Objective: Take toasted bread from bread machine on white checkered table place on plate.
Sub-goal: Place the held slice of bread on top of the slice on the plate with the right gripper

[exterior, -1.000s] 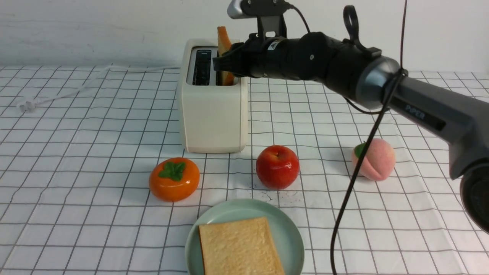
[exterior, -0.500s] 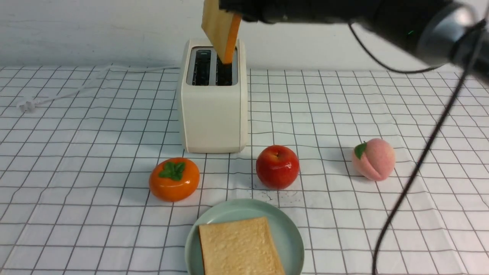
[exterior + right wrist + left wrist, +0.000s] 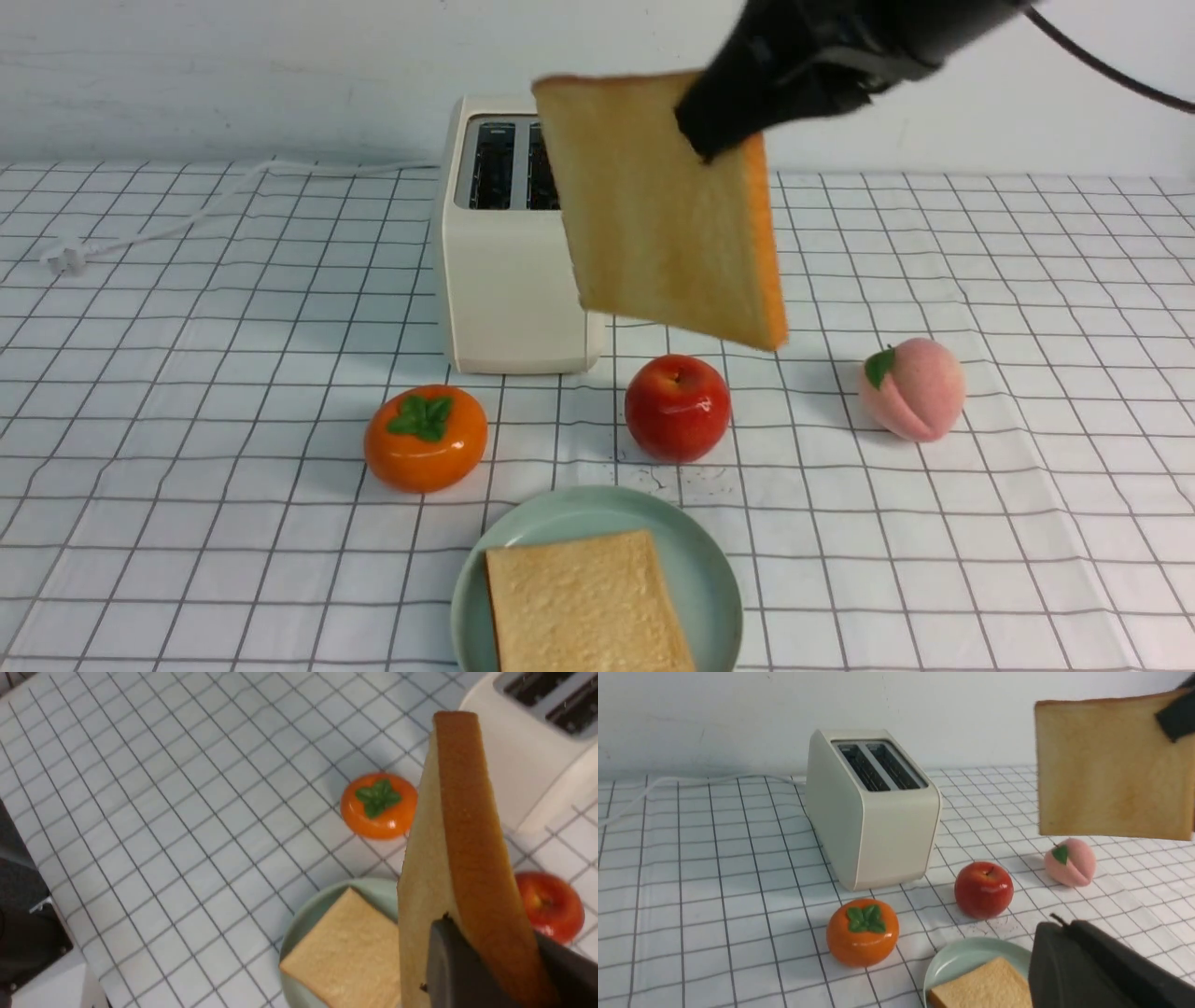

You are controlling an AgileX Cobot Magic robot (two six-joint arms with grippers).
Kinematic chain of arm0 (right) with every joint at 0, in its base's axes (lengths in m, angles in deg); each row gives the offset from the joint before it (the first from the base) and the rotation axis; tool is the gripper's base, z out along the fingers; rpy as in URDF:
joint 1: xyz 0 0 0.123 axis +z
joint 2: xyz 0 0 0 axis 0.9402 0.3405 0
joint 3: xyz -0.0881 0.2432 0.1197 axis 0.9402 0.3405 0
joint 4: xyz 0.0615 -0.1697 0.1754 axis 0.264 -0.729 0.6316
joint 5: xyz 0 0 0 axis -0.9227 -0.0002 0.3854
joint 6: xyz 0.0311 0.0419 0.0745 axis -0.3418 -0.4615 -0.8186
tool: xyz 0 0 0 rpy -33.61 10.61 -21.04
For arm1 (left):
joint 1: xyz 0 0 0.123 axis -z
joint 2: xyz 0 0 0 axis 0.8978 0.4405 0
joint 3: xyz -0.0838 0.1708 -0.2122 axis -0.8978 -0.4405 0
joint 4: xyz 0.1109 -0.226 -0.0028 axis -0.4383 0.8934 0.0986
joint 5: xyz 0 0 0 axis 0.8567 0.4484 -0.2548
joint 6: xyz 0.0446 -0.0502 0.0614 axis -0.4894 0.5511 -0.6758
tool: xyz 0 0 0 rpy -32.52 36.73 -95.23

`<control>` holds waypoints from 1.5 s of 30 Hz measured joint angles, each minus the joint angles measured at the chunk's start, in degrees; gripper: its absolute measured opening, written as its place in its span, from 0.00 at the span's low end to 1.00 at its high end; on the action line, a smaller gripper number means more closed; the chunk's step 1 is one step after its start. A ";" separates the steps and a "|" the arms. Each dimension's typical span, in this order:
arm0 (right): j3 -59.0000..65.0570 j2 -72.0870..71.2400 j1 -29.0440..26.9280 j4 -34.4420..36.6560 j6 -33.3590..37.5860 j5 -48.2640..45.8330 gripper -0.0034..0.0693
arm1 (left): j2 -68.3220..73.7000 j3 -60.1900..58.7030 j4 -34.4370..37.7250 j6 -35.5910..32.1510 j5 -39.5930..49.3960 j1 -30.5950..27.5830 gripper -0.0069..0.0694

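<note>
Here on the left, my left pincer is clenched, nothing between its tips, and a white power cord trails over the white checkered table towards the toaster, its plug lying near the table's far left. Next along, the orange persimmon with its green leaves, sitting on the cloth in front of the toaster and a little to its left. Now the cream-white toaster itself, upright, both dark slots showing on top! Nearer me, the pale green plate, and on it one toasted slice lying flat, its crust edge showing at the left. Between plate and toaster, over to the right, there's the shiny red apple on the table. And above it, here's the big one: the other toasted slice, up in the air, tilted, partly covering the toaster from the front, and my right pincer is grasping it, one finger on each face! Well over to the right, the pink peach rests on the grid with its green leaf.
</note>
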 joint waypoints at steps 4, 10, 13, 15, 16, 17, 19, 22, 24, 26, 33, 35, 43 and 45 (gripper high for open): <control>16.99 -8.51 0.00 -0.15 -2.24 6.16 0.19 | 0.00 0.00 0.00 0.00 4.68 0.00 0.07; 35.03 -9.94 0.00 10.97 -0.85 23.93 0.19 | 0.00 0.00 0.00 0.00 9.64 0.00 0.07; 37.21 -5.61 0.00 18.90 5.82 27.95 0.19 | 0.00 0.00 0.00 0.00 9.79 0.00 0.07; 37.19 -4.07 0.00 22.29 8.48 28.49 0.19 | 0.00 0.00 0.00 0.00 9.79 0.00 0.07; 37.19 -2.26 0.00 27.17 11.49 28.27 0.19 | 0.00 0.00 0.00 0.00 9.81 0.00 0.07; 37.19 -0.80 -0.17 30.11 13.42 27.13 0.19 | 0.00 0.00 0.00 0.00 9.86 0.00 0.07; 37.19 2.37 -0.72 34.07 15.61 22.68 0.19 | 0.00 0.00 0.00 0.00 10.01 0.00 0.07; 37.19 5.78 -1.15 35.24 17.18 17.52 0.19 | 0.00 0.00 0.00 0.00 10.52 0.00 0.07; 37.19 7.53 -1.15 35.30 17.48 17.30 0.19 | 0.00 0.00 0.00 0.00 10.85 0.00 0.07; 37.19 8.75 -1.15 35.52 17.72 17.88 0.19 | 0.00 0.00 0.00 0.00 11.10 0.00 0.07; 37.19 11.62 -1.15 35.82 17.05 20.66 0.19 | 0.00 0.00 0.00 0.00 11.15 0.00 0.07; 37.19 12.44 -1.15 35.82 15.86 21.55 0.19 | 0.00 0.00 0.00 0.00 11.15 0.00 0.07; 37.19 13.31 -1.74 28.34 13.95 27.01 0.43 | 0.00 0.00 0.00 0.00 11.22 0.00 0.07; 37.19 13.31 -2.81 26.44 13.78 26.87 0.55 | 0.00 0.00 0.00 0.00 11.22 0.00 0.07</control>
